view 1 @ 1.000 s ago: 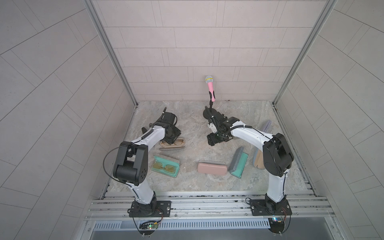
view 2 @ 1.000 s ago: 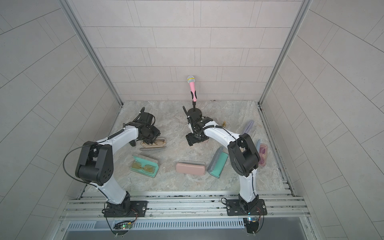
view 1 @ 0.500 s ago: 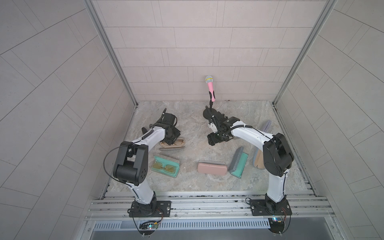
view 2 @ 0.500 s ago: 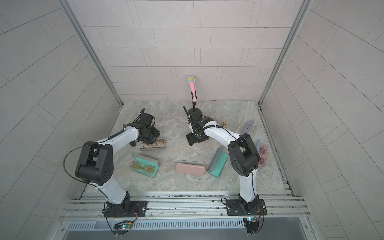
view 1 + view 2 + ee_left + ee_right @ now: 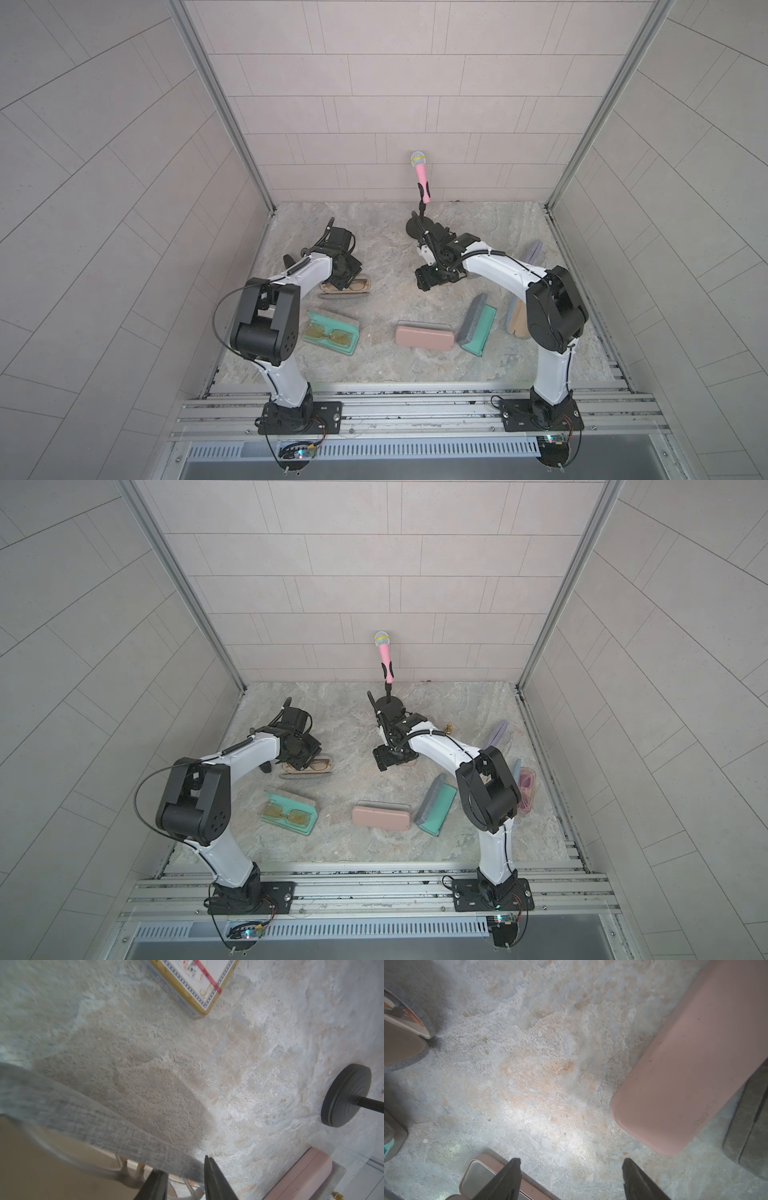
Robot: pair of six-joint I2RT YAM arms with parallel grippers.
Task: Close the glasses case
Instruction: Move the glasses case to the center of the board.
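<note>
The glasses case (image 5: 345, 293), tan inside and grey fabric outside, lies open at the left of the table with brown glasses (image 5: 358, 285) in it. It shows in both top views (image 5: 307, 774). My left gripper (image 5: 341, 281) is down at its far side. In the left wrist view the grey lid (image 5: 83, 1118) is blurred and runs between my fingers, one under it and one outside. That gripper (image 5: 181, 1167) is shut on the lid's edge. My right gripper (image 5: 432, 277) hovers low at the table's middle. It stands open (image 5: 571, 1160) and empty over bare stone.
A teal case (image 5: 332, 334) with yellow glasses lies open in front. A closed pink case (image 5: 424, 337), a half-open teal case (image 5: 478, 324), tan cases (image 5: 517, 320) and a lilac case (image 5: 534, 251) lie right. A microphone stand (image 5: 415, 226) is at the back. A card box (image 5: 197, 985) lies beyond the lid.
My left gripper's jaws have narrowed on the lid and the wrist has shifted slightly. The case and the right arm have stayed where they were.
</note>
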